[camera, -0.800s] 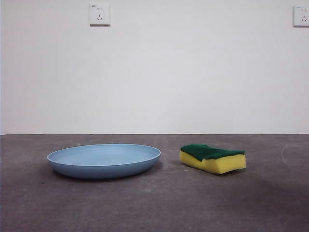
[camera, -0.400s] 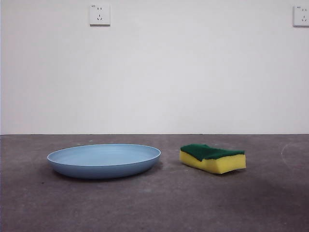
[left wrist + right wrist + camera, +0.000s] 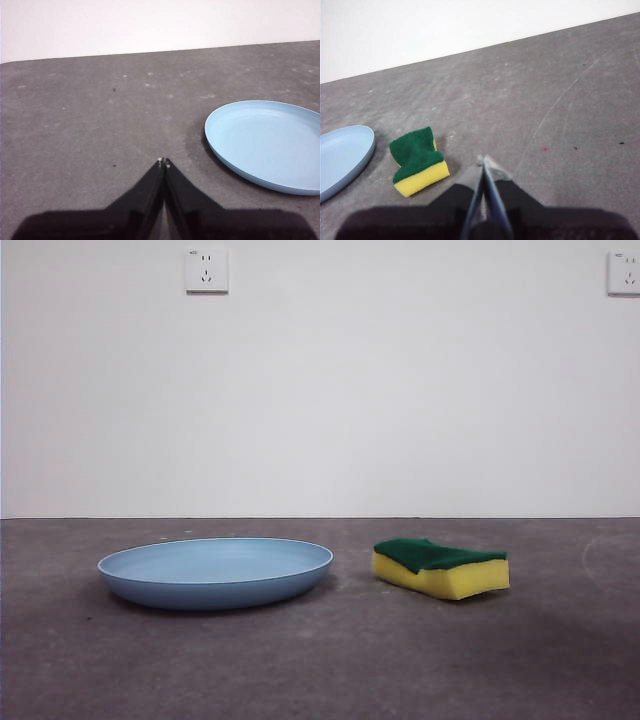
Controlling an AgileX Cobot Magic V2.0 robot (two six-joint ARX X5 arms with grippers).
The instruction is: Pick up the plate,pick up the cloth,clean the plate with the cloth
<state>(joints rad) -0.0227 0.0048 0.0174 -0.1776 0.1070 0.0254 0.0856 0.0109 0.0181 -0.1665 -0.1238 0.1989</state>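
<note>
Front view shows the plate (image 3: 215,572) flat on the table (image 3: 320,660), the sponge (image 3: 441,567) just beside it. Left gripper (image 3: 164,161) and right gripper (image 3: 485,160) wait with jaws pressed together; the shallow rim may slip from a pinch.

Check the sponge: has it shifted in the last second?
No. In the front view the sponge sits the same gap right of the plate, same spot on the table.
</note>
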